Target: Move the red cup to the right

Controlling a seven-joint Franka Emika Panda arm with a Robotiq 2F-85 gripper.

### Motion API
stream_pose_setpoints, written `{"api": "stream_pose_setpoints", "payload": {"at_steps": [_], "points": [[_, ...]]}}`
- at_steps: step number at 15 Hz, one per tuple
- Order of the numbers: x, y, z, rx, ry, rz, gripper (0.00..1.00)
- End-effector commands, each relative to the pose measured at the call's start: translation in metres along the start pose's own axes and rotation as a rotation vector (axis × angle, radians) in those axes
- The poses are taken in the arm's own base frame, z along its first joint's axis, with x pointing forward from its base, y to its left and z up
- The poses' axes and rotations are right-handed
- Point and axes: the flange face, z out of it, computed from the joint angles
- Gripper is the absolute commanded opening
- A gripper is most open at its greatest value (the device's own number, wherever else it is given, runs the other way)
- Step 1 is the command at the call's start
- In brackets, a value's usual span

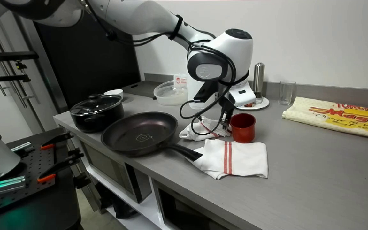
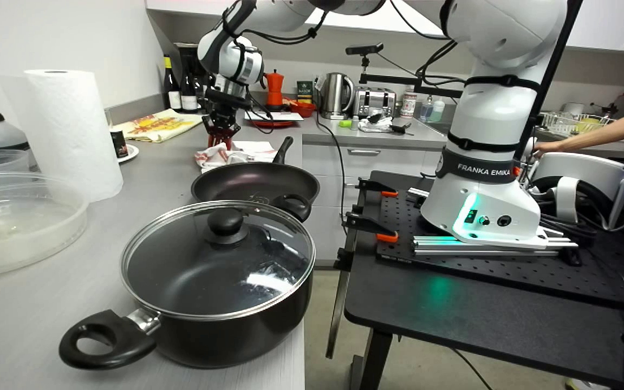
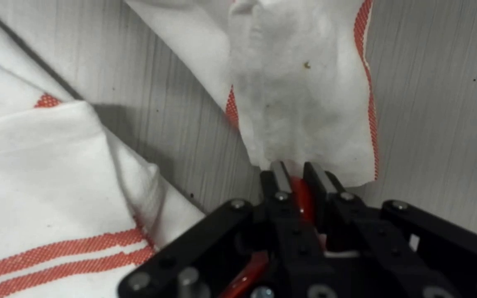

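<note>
The red cup (image 1: 243, 128) (glossy, cylindrical) stands upright near 2 white towels (image 1: 248, 158).

1. In an exterior view the camera looks down across the counter (image 1: 315, 172) to the wall (image 1: 324, 41), from middle distance
2. In an exterior view the camera stands close by the lidded pot (image 2: 220, 276), facing along the counter to the wine bottles (image 2: 172, 86)
3. The wrist view faces down, close over the towels (image 3: 304, 103), gripper (image 3: 296, 177) at the bottom edge
4. Both exterior views share lidded pot, frying pan (image 1: 142, 135) and arm (image 1: 139, 16); all three, the towels
</note>
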Motion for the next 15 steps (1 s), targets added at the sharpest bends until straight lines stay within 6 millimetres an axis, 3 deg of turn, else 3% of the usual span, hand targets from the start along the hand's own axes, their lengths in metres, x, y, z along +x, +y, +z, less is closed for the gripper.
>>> {"api": "stream_pose_setpoints", "payload": {"at_steps": [1,6,8,9,11,15], "points": [[0.006,-0.007,0.004,-0.036,-0.016,0.017,0.04],[0.009,-0.01,0.003,-0.051,-0.034,0.024,0.04],[0.01,-0.011,0.003,-0.054,-0.039,0.024,0.2],[0.01,-0.012,0.003,-0.055,-0.041,0.025,0.41],[0.01,-0.014,0.004,-0.055,-0.042,0.023,0.45],[0.006,-0.021,0.001,-0.049,-0.032,0.006,0.73]]}}
